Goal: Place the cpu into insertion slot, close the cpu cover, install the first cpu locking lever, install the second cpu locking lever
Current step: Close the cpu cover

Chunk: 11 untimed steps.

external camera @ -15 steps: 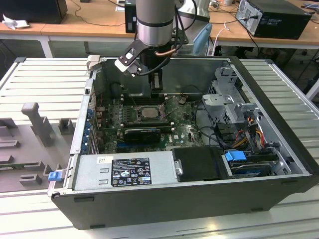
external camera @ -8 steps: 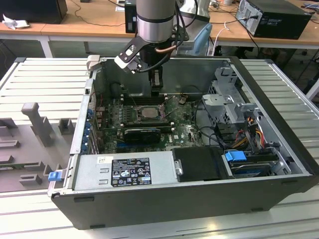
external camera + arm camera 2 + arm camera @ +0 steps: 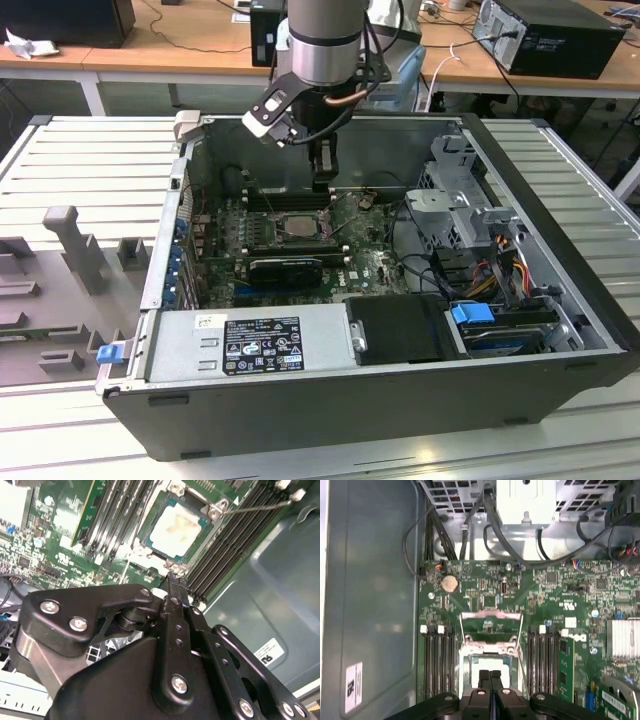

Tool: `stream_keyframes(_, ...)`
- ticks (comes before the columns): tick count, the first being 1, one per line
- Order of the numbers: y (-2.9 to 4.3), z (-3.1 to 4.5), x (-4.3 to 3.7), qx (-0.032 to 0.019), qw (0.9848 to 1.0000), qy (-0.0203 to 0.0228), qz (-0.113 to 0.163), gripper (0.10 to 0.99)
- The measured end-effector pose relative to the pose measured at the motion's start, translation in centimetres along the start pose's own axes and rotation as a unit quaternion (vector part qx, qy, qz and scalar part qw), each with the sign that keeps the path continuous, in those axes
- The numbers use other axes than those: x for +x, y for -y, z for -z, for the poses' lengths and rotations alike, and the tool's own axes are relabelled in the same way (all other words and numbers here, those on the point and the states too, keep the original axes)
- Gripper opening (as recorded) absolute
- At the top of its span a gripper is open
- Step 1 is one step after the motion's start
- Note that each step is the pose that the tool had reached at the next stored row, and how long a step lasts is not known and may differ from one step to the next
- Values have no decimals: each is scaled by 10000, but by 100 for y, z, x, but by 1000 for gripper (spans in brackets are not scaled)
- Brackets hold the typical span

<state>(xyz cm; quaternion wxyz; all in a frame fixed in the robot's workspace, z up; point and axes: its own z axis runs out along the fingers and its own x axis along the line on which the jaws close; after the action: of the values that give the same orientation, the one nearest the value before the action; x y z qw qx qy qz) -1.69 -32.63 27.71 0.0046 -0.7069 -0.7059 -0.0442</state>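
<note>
The cpu (image 3: 176, 526) lies pale face up in the insertion slot (image 3: 466, 664) of the green motherboard (image 3: 370, 265); in the exterior view the cpu (image 3: 300, 226) sits at the board's middle. The cpu cover (image 3: 492, 614), a silvery frame, stands swung open beyond the slot, with green board showing through its window. A thin wire lever (image 3: 255, 507) sticks out beside the socket. My gripper (image 3: 322, 183) hangs just above the socket's far edge. Its black fingers (image 3: 485, 679) are pressed together, shut on nothing, and hide part of the cpu. The gripper (image 3: 172, 578) points at the socket's corner.
Black RAM slots (image 3: 437, 660) flank the socket on both sides. A grey drive cage (image 3: 455, 190) and bundled cables (image 3: 430, 265) fill the exterior view's right of the case. The power supply (image 3: 250, 345) spans the near edge. Case walls (image 3: 330, 125) ring the board.
</note>
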Motion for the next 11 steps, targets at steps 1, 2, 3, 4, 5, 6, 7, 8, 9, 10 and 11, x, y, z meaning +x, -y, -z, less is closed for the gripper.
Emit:
stream_keyframes(1, -13, 0, 1, 0, 10000, 1, 0, 106)
stream_keyframes(2, -40, -2, 3, 0, 10000, 0, 0, 106)
stream_keyframes(3, -50, -3, 5, 1, 10000, 0, 0, 106)
stream_keyframes(4, -61, -4, 5, 1, 10000, 0, 0, 106)
stream_keyframes(5, -70, -4, 5, 1, 10000, 0, 0, 106)
stream_keyframes(6, -77, -5, 5, 0, 10000, 0, 0, 106)
stream_keyframes(7, -87, -6, 6, 0, 10000, 0, 0, 106)
stream_keyframes(8, -110, -8, 8, 1, 10000, 2, 0, 106)
stream_keyframes(9, -114, -8, 8, 1, 10000, 2, 1, 106)
stream_keyframes(10, -125, -9, 7, 1, 10000, 3, 0, 106)
stream_keyframes(11, -135, -10, 7, 1, 10000, 3, 0, 106)
